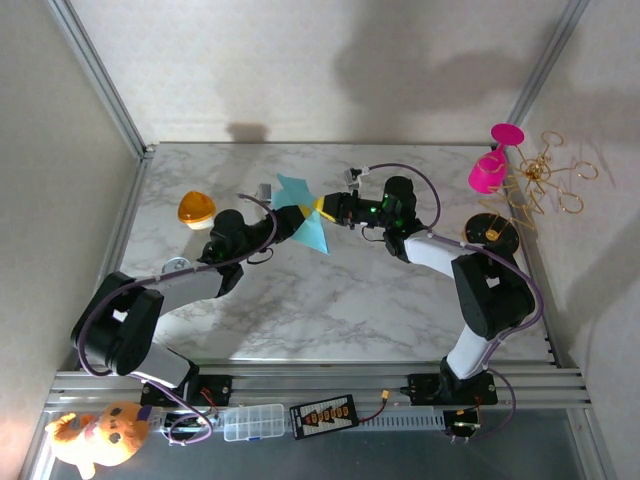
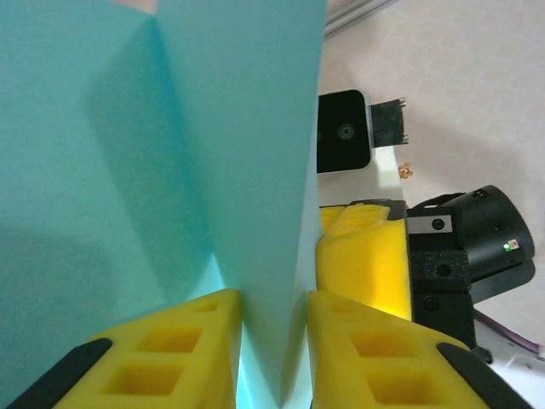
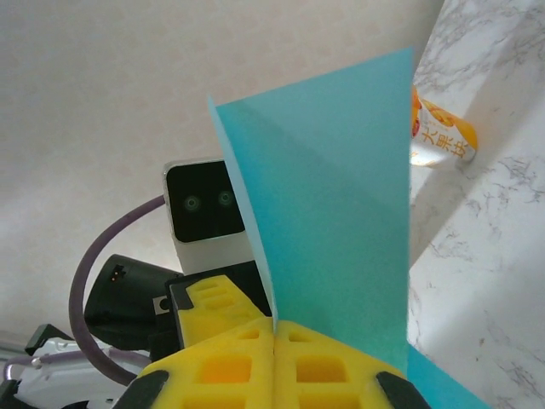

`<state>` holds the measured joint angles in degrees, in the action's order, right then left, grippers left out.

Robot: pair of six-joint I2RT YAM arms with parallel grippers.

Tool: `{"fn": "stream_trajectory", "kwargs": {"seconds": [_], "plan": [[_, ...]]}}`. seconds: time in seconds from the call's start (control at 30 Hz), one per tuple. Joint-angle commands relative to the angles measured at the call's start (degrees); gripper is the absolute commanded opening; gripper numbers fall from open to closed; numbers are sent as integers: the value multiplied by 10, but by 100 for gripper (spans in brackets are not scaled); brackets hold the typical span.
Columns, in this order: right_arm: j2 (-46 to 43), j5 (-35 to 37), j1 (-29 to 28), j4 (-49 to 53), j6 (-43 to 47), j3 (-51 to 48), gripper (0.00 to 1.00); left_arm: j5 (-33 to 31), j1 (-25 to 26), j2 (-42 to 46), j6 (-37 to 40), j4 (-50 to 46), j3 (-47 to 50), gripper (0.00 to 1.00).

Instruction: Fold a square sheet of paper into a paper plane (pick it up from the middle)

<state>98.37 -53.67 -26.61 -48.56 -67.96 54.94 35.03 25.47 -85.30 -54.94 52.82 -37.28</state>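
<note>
Paper is held in the air here: the square sheet of paper (image 3: 332, 196), teal and creased, rises straight out from between the closed fingers of the right gripper (image 3: 274, 328), by which it is pinched at the part nearest the claw. Opposite, the left gripper (image 2: 272, 307) is set with its yellow fingers narrowed on either side of a folded flap. That flap is not yet clamped. The sheet is judged very light, limp away from its creases, and easily crumpled or torn if the two claws are pulled apart. Hold is best taken on a crease, deep between the pads, where the layers are doubled and stiffer. Smooth paper may be expected to slip from a shallow pinch at a single edge.
</note>
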Motion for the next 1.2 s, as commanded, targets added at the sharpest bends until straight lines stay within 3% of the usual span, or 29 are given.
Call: {"fn": "stream_trajectory", "kwargs": {"seconds": [0.0,0.2,0.4,0.53,0.7,0.93,1.1,1.17], "plan": [[7,-16,5,-30,-18,-5,5,10,5,-5,0,49,-10,24],[9,-17,8,-24,-20,-6,8,6,5,-4,3,55,-6,20],[1,-10,14,-4,-2,-10,18,-5,5,-4,12,31,-11,12],[-22,20,32,46,46,-24,31,-15,3,-5,45,-59,-36,11],[-84,134,58,222,203,-25,47,-65,1,2,132,-229,-83,10],[-183,331,58,343,373,-44,72,-272,17,-31,294,-573,-220,10],[-231,408,57,351,413,-68,97,-458,43,-80,347,-723,-305,10],[-243,427,58,353,421,-74,99,-532,58,-106,358,-770,-339,10]]}}
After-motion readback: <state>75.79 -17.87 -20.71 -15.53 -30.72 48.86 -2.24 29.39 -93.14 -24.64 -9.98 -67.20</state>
